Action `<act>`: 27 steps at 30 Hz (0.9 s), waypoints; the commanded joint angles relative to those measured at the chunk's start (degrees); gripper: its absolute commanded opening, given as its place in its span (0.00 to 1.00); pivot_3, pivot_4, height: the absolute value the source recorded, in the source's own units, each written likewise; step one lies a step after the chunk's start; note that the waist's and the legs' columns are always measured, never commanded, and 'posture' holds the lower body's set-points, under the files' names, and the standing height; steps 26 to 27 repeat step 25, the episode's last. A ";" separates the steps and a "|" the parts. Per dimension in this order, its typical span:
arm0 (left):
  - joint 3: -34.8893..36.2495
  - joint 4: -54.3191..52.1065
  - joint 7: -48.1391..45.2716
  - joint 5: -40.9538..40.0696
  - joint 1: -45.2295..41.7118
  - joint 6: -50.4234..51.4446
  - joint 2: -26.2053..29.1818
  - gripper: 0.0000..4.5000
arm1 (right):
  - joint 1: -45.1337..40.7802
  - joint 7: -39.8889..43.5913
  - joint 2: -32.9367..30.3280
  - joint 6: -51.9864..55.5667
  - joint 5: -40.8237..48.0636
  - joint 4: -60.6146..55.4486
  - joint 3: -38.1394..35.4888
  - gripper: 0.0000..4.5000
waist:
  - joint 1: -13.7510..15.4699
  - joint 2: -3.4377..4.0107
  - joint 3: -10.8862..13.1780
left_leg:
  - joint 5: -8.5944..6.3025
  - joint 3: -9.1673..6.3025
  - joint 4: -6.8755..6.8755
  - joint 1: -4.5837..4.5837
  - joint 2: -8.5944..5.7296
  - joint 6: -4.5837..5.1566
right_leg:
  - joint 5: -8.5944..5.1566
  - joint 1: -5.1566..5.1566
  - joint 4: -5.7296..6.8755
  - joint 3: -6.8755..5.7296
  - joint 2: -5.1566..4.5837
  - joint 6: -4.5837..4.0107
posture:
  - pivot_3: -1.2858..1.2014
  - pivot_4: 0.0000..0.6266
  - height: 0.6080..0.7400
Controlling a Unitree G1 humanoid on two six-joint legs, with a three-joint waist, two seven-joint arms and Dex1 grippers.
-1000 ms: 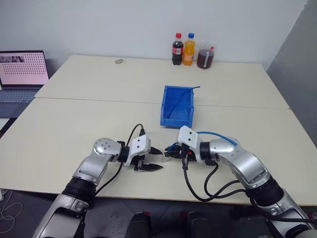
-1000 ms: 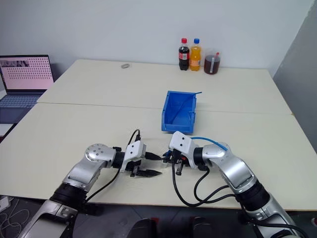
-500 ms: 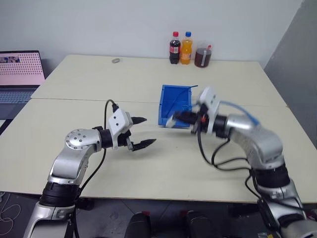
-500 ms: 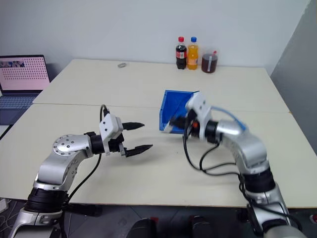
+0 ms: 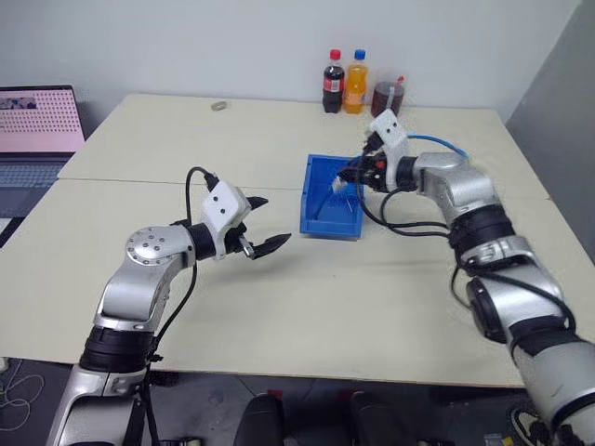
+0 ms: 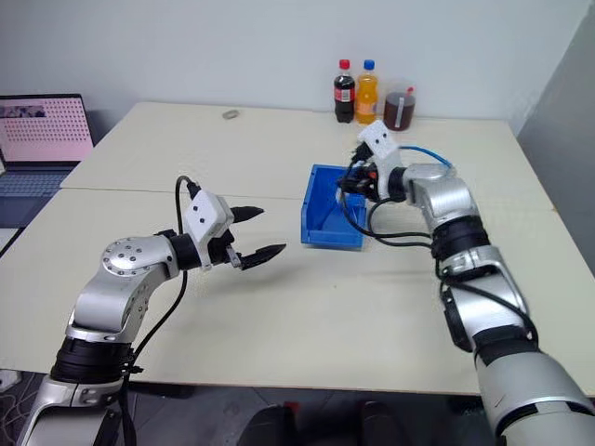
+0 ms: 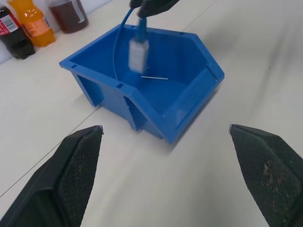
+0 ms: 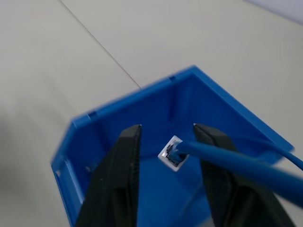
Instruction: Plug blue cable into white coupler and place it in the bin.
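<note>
The blue bin [image 5: 332,199] stands on the table a little right of centre. My right gripper [image 5: 358,172] hovers over its far right rim, open. The white coupler [image 8: 172,154] hangs just past the fingertips, over the bin's inside, with the blue cable [image 8: 236,163] plugged into it. The cable lies across one finger [image 8: 215,165] and trails back in an arc over the wrist [image 5: 435,139]. In the left wrist view the coupler [image 7: 137,56] dangles on the cable above the bin [image 7: 189,101]. My left gripper [image 5: 263,224] is open and empty, raised over the table left of the bin.
A cola bottle [image 5: 333,91], an orange bottle [image 5: 354,87] and a cup of dark drink [image 5: 384,98] stand at the table's far edge. A laptop [image 5: 37,121] sits far left. A small grey object [image 5: 218,106] lies at the back. A thin wire [image 7: 154,78] lies in the bin.
My right gripper has travelled from the table's near edge up and forward to over the bin with cable and coupler, and its fingers have parted. My left gripper rose and opened wider.
</note>
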 commanded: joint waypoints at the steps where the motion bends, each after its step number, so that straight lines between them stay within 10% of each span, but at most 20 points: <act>1: 1.04 -2.51 -0.25 -0.83 -1.59 1.30 1.57 1.00 | -1.40 10.34 -5.05 -2.12 -3.05 -0.52 2.68 0.65 | -0.07 0.04 0.02 | -0.01 0.02 -0.01 0.00 0.01 0.00 | -0.01 0.00 0.00 0.02 0.00 -0.02 | 0.52 0.24 1.00; 8: 2.11 -0.32 -0.04 -1.28 -2.66 3.68 3.02 1.00 | 8.42 20.82 -13.95 2.30 -2.53 -17.47 3.57 0.99 | -0.25 0.08 0.05 | 0.00 -0.02 -0.01 0.02 0.03 0.00 | -0.04 -0.02 0.05 -0.01 0.04 -0.05 | 0.52 0.24 1.00; 17: 7.75 0.24 5.55 -1.45 2.27 3.20 3.04 1.00 | 31.82 -3.62 -7.40 22.20 7.33 -56.52 -16.70 0.99 | -0.43 0.09 0.06 | 0.01 -0.10 0.01 0.04 0.09 -0.02 | -0.05 0.02 0.14 -0.03 0.05 -0.06 | 0.52 0.24 1.00; 27: 9.17 -1.27 5.34 -3.70 5.87 4.06 2.78 1.00 | 41.45 -14.61 -2.66 34.18 12.08 -73.12 -18.66 0.99 | -0.21 0.08 0.05 | 0.02 -0.10 0.07 0.06 0.05 -0.05 | -0.04 0.05 0.17 -0.04 0.03 -0.02 | 0.52 0.24 1.00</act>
